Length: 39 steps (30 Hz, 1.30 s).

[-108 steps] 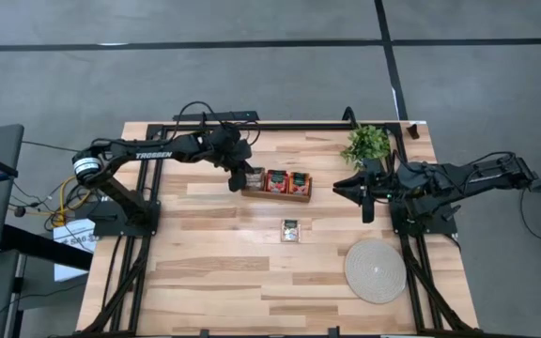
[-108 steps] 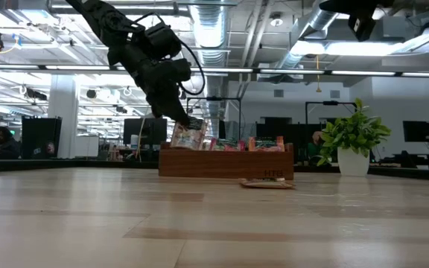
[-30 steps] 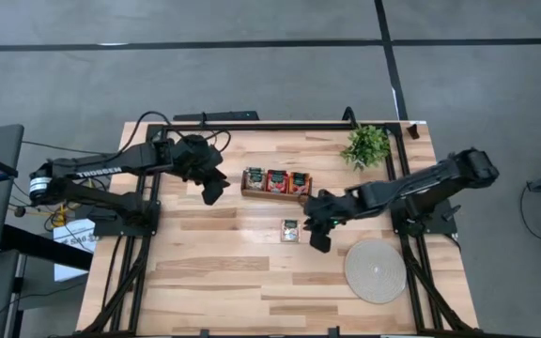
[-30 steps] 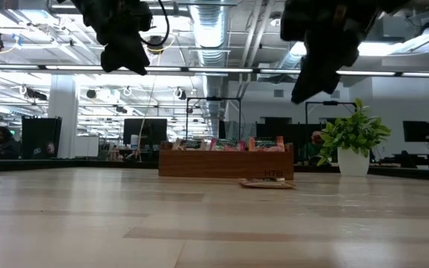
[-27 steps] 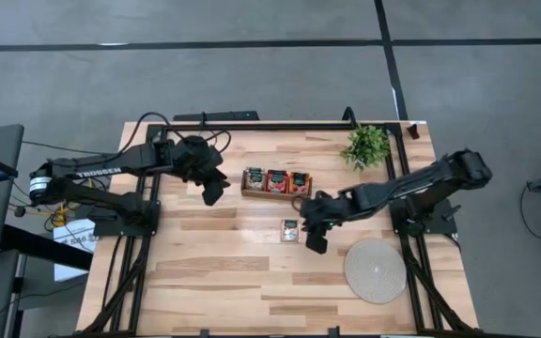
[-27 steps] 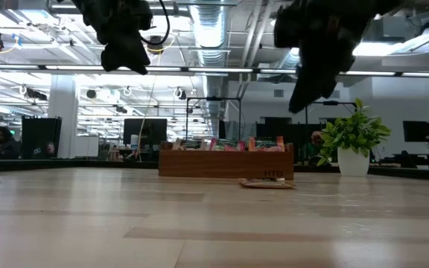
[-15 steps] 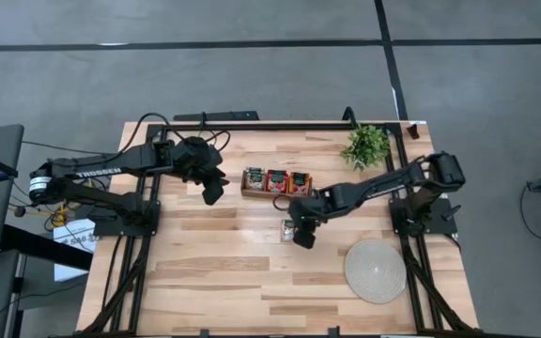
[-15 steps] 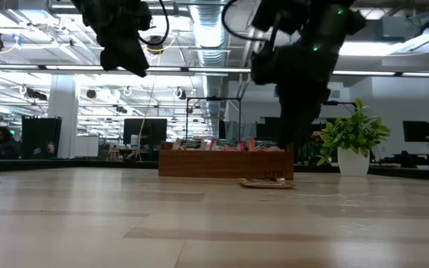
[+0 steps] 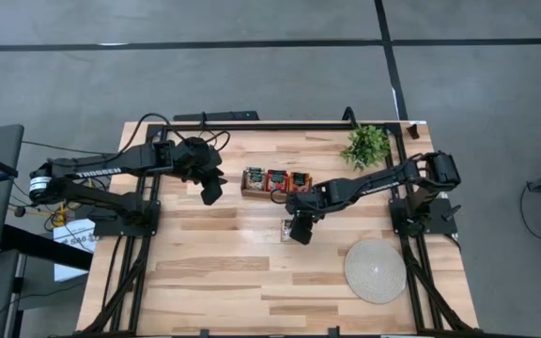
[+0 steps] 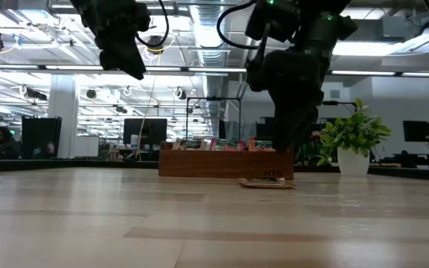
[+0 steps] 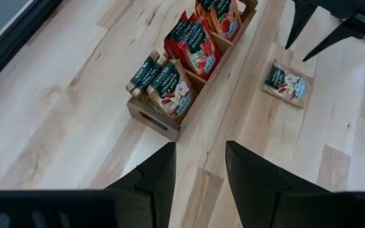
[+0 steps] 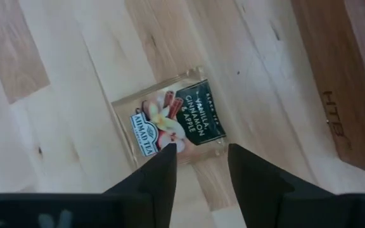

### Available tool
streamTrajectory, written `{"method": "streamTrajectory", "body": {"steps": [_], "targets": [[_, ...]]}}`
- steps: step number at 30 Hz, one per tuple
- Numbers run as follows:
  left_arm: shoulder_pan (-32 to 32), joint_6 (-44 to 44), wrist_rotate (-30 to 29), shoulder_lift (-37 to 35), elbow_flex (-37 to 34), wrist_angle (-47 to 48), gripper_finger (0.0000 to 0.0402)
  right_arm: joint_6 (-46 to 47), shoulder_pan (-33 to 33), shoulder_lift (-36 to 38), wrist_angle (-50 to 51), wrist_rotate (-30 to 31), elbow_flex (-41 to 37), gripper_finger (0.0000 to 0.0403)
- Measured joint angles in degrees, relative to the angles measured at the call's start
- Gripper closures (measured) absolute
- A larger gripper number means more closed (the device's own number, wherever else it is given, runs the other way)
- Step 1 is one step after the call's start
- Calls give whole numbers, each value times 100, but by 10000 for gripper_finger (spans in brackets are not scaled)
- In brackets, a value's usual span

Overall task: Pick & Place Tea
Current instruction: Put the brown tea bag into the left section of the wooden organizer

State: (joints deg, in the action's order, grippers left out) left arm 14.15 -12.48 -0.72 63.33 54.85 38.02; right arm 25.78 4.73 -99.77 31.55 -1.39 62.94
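Green-labelled, the lone tea sachet [image 12: 170, 126] lies flat on the wooden table [image 9: 214, 272], just in front of the sachet-filled wooden box [image 9: 276, 192], directly beneath the right gripper [image 12: 200, 166], whose parted, empty fingers straddle its near edge, while the open left gripper [image 9: 208, 192] hovers well apart.

Even, bright overhead light fills the scene. In the low view, ceiling strip lamps [image 10: 393, 72] glare behind both arms, which show as dark silhouettes, and the near pale wooden tabletop [image 10: 199, 231] is soft with a faint sheen. The wrist views are sharp mid-frame, their own fingers blurred. Shadows are faint and short.
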Motion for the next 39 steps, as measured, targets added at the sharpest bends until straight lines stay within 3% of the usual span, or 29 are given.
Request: {"method": "streamTrajectory", "body": {"steps": [23, 39], "targets": [[0, 21, -58, 1, 0, -1, 273, 1159, -38, -508, -275, -13, -20, 247], [0, 21, -54, 2, 0, -2, 273, 1323, -31, -966, -338, -153, 21, 291]]}}
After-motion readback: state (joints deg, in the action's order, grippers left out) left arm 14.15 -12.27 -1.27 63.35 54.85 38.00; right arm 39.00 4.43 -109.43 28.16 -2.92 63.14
